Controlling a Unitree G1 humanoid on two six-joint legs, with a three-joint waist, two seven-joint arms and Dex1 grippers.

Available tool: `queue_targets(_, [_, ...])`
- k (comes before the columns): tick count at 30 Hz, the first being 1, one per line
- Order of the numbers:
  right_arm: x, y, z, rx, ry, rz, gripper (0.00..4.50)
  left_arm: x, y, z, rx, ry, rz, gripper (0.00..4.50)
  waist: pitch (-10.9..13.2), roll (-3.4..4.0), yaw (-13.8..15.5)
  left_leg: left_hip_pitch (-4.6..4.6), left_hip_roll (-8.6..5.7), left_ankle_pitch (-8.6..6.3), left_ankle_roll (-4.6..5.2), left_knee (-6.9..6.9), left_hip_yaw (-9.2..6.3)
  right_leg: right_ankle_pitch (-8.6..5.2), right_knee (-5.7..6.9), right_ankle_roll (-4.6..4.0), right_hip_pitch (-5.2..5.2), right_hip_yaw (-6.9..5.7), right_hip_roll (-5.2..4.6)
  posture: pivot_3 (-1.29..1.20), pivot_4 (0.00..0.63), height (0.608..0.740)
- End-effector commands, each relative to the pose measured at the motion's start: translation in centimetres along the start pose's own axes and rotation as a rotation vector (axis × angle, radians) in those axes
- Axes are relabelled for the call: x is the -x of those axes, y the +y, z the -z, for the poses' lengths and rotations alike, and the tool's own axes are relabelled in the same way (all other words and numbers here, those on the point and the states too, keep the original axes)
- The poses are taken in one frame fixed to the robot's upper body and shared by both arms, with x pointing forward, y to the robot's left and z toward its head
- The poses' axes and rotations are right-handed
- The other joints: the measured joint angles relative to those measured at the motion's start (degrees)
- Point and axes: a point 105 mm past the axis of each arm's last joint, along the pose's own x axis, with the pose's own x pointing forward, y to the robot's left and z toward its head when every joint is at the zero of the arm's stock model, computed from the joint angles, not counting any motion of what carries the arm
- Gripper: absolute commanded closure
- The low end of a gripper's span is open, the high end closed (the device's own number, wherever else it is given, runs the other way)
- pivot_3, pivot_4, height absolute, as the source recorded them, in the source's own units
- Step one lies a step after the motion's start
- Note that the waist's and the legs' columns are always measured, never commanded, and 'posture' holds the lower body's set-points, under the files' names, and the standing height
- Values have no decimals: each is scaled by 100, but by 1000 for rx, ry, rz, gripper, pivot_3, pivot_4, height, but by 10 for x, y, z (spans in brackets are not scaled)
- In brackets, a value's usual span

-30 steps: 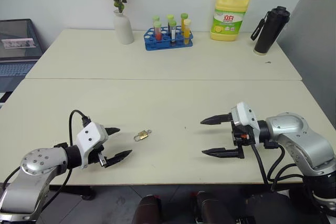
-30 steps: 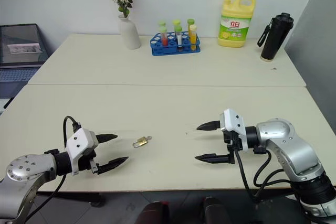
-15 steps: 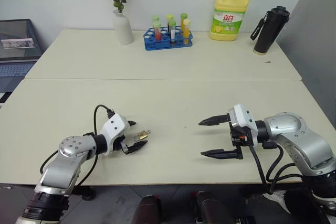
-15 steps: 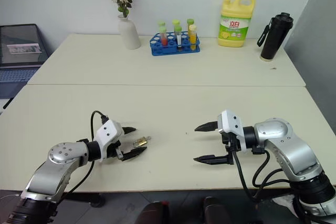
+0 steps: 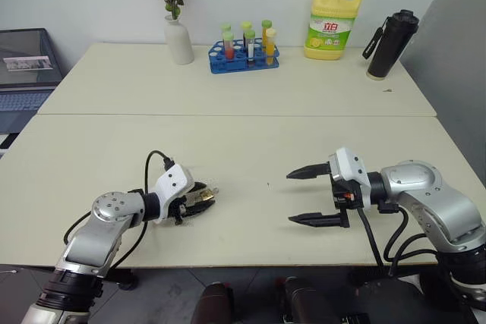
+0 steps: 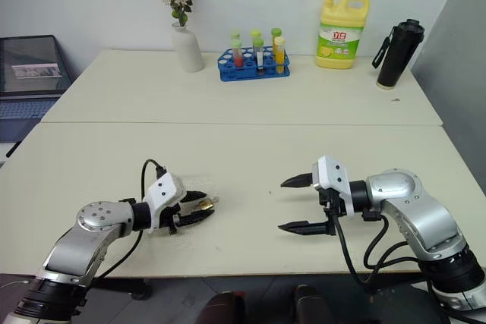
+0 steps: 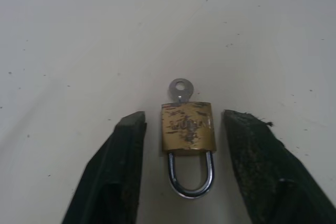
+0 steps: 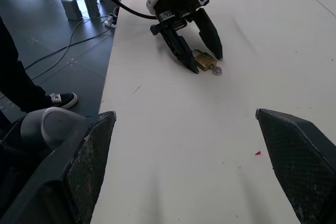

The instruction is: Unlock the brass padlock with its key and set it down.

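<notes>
From the head views, we see the left gripper [image 5: 199, 203] low on the front table [image 5: 250, 149], with its two black fingers on each side of the brass padlock [image 5: 203, 198]. The padlock lies flat on the table, left of the middle. Our right gripper [image 5: 313, 196] hangs over the table on the right, well apart from the padlock. Its two fingers stand wide open, and there is nothing between them. At the back of the far table stand a white vase [image 5: 178, 39], a blue rack of tubes [image 5: 244, 54], a yellow soap bottle [image 5: 333, 22] and a black flask [image 5: 391, 43]. A laptop [image 5: 26, 66] sits at the far left.

In the left wrist view, the padlock lies between our two fingers [image 7: 113, 177]. There is a small gap on each side, so the fingers are partly open and do not touch it. The key [image 7: 181, 89] sticks out of the end of the gold body away from us, with its round head showing. The silver loop points back toward the gripper.

In the right wrist view, our own two fingers [image 8: 86, 161] are far apart and hold nothing. Across the table we see the left gripper around the padlock, with the key's head just past it. A person's shoe [image 8: 59, 99] and some cables [image 8: 79, 35] are on the floor beside the table.
</notes>
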Motion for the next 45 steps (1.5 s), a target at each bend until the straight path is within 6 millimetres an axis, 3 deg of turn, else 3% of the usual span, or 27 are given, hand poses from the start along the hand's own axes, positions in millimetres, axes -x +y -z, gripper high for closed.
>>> queue_targets(1, [0, 1, -12, 53, -21, -9, 0, 0, -1, 21, 36, 101, -11, 3304, -1, 0, -1, 1, 0, 0, 0, 0, 0, 0, 1, 0, 1, 0, 0, 0, 150, 740])
queue_targets(2, [0, 1, -13, 54, -21, -9, 0, -1, -1, 22, 35, 105, -11, 3539, -3, 0, -1, 3, 0, 0, 0, 0, -1, 0, 1, 0, 2, -1, 0, 0, 150, 740])
queue_targets(5, [0, 0, -13, 55, -22, -5, 0, -2, -4, 21, 45, 100, -1, 3535, -5, 2, -1, 6, -1, 0, 0, 1, 1, 0, 1, 0, 6, 1, 0, 0, 150, 740])
queue_targets(10, [5, -5, -11, 36, -19, 47, 0, -6, -13, -2, 6, -7, 39, 3535, -5, 3, 1, 6, -1, 0, 0, 0, 1, 0, 1, 0, 6, 1, 0, 0, 150, 740])
queue_targets(15, [20, -12, -3, 16, -10, 144, 0, -14, -20, -45, -151, -128, 114, 3535, -2, -2, 65, -8, -9, 0, 0, 3, -2, 0, -5, 1, 2, -2, -3, 0, 150, 740])
queue_targets(22, [42, -16, 4, 7, -15, 304, 0, -32, -35, -114, -510, -328, 247, 3535, 1, -7, 135, -16, -15, 0, 0, 5, 7, 2, -8, 3, -2, -2, 6, 0, 150, 740])
queue_targets(26, [43, -15, 5, -22, -22, 322, 0, -32, -36, -122, -637, -376, 251, 3535, 1, -6, 47, -11, -9, 0, 0, 2, 10, 2, -8, 3, -2, 14, 22, 0, 150, 740])
queue_targets(30, [42, -11, 7, -128, -44, 324, 0, -37, -36, -140, -963, -485, 146, 3535, 1, -6, 33, -14, -3, 0, 0, 3, 5, 2, -7, 2, -2, -1, 27, 0, 150, 740])
queue_targets(35, [29, -16, 0, -233, -112, 318, 0, -37, -32, -141, -1257, -550, 34, 3535, 1, -6, 13, -11, -5, 0, 0, 4, 6, 3, -7, 3, -1, 14, 24, 0, 150, 740])
queue_targets(45, [9, -27, -21, -337, -240, 203, 0, -29, -34, -147, -1362, -685, -89, 3535, 1, -6, 11, -15, -5, 0, 0, 4, 6, 6, -8, 5, -1, 8, 21, 0, 150, 740])
